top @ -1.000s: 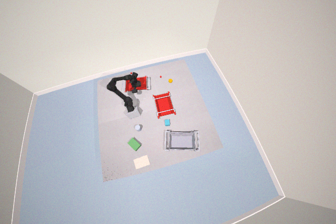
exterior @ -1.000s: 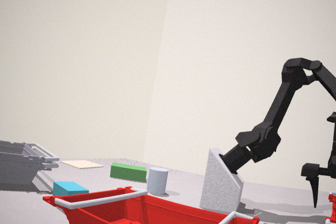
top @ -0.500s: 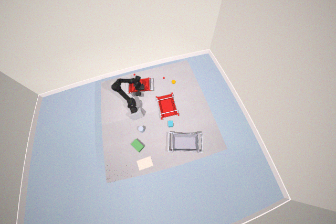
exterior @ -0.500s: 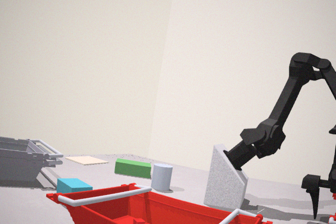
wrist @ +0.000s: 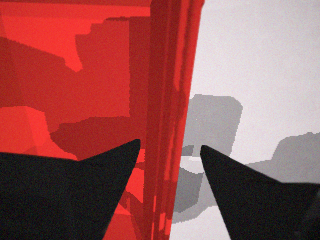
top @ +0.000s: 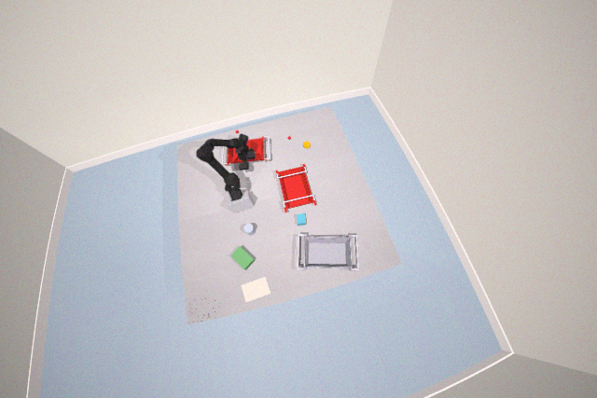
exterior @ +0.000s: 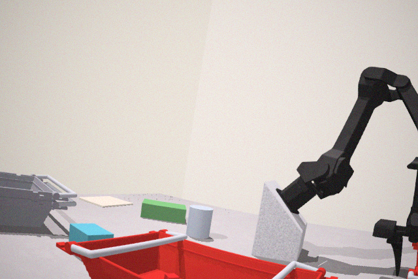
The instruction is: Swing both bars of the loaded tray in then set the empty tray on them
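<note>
The loaded red tray (top: 283, 188) (exterior: 229, 259) stands mid-table. Its two white wire bars lie across its top, one (top: 292, 174) and the other (top: 299, 200) near opposite ends. A red block (exterior: 171, 275) shows inside; the rest of the load is hard to make out. The empty red tray (top: 258, 147) (wrist: 170, 100) stands at the back left, one bar (top: 268, 148) swung out over its end. My gripper (top: 244, 158) (wrist: 170, 146) is open, pointing down astride this tray's long side wall. The left fingertip is over the inside, the right one outside; gaps show on both sides of the wall.
A grey tray (top: 327, 251) (exterior: 20, 208), a cyan block (top: 301, 218) (exterior: 89, 230), a pale cylinder (top: 248, 227) (exterior: 200, 221), a green block (top: 242, 257) (exterior: 163, 212) and a cream plate (top: 255, 289) stand nearer the front. A yellow disc (top: 306, 144) and a small red piece (top: 289, 137) lie at the back.
</note>
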Robot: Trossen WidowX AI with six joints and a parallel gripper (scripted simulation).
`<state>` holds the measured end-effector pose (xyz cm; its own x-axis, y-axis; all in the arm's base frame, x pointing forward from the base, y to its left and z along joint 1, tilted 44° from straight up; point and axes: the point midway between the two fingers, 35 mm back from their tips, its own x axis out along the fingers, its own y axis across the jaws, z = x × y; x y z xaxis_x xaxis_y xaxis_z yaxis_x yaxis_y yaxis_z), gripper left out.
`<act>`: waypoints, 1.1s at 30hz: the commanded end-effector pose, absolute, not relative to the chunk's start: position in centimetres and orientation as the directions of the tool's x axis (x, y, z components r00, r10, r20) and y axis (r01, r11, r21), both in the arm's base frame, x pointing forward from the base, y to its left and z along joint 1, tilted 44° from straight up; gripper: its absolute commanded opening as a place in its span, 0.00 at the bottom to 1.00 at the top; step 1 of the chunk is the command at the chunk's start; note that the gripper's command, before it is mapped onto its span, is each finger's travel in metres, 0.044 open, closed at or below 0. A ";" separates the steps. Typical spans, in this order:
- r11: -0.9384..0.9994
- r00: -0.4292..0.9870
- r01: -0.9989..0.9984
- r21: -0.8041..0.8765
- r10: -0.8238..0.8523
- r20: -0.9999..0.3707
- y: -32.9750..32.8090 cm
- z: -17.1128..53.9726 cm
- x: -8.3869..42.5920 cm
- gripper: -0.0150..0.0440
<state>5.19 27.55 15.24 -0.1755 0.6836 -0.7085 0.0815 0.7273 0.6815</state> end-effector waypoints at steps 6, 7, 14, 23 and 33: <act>0.729 -0.170 0.086 0.680 0.683 -0.711 27.6 15.2 5.3 0.57; 0.729 -0.170 0.086 0.680 0.683 -0.711 27.6 15.2 5.3 0.56; 0.729 -0.170 0.086 0.680 0.683 -0.711 27.6 15.2 5.3 0.48; 0.729 -0.170 0.086 0.680 0.683 -0.711 27.6 15.2 5.3 0.38; 0.729 -0.170 0.085 0.679 0.682 -0.711 27.4 15.4 5.4 0.27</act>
